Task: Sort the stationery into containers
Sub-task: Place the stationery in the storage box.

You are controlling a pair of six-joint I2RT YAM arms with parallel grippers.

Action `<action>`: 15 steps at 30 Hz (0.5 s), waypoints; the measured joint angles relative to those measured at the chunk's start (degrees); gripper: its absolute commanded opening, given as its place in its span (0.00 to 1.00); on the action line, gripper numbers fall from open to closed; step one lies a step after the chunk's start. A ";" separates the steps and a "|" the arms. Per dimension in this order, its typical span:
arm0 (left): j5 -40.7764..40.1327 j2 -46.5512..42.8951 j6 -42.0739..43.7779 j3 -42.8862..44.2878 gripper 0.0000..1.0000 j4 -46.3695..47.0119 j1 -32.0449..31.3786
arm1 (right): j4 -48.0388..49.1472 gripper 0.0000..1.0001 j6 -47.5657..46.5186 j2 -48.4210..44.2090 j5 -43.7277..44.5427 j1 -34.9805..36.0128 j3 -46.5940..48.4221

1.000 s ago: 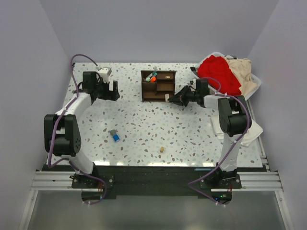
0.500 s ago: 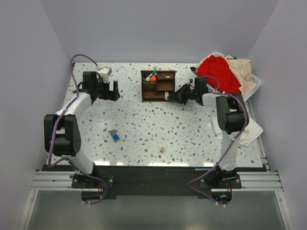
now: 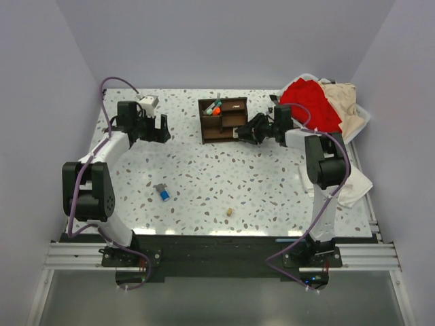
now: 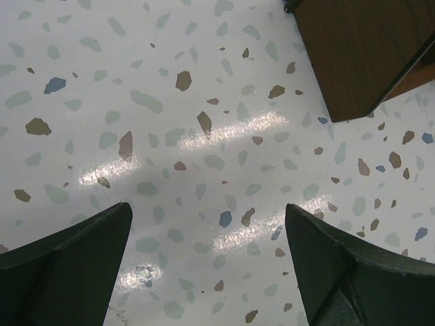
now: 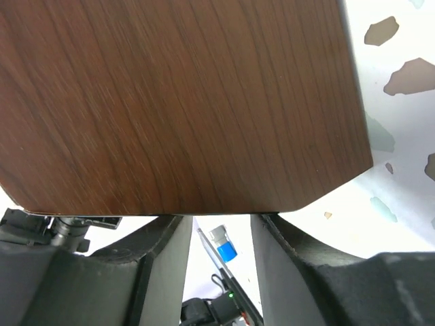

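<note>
- Right beside the organiser (image 3: 231,132), on its right flank, my right gripper (image 5: 221,227) has its fingers parted by a slim gap and is clamped on nothing I can see.
- Off to the organiser's left, over bare table (image 4: 170,102), my left gripper (image 4: 207,209) gapes wide and holds nothing.
- Task's things: markers (image 3: 216,109) sit in the organiser's far cubbies. The cylinder (image 3: 164,193) and tan bit (image 3: 230,212) lie out on the table, well apart from the organiser and unsorted.
- Risk one: my right fingers are very near the wood wall. A careless pull-back or swing could shove the organiser or tip it, spilling the markers.
- Risk two: I cannot tell whether my right fingertips are at the side wall or over an opening, so anything let go here may or may not land inside a cubby.
- Hard to see: wood fills my right wrist view, so no cubby shows there.
- A blue cap (image 5: 223,246) shows through the gap between my fingers; it lies out on the table, not inside the organiser.
- From above, my right fingertips merge with the organiser's edge, so I cannot say if they are touching or just above it.
</note>
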 measured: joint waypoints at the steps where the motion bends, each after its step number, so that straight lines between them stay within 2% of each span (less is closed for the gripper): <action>1: 0.00 0.00 0.00 0.00 0.99 0.00 0.00 | 0.00 0.45 0.02 0.00 0.09 0.04 0.00; 10: 0.00 0.00 0.00 0.00 1.00 0.00 0.00 | -0.59 0.47 -1.73 -1.20 -0.07 -0.11 -1.27; 12: 0.00 0.00 0.00 0.00 1.00 -0.02 0.00 | -1.62 0.33 -3.19 -2.95 -0.52 -0.42 -3.02; 15: -0.04 0.00 0.00 0.00 1.00 0.00 0.00 | -3.82 0.00 -7.13 -5.42 -1.95 -0.90 -4.28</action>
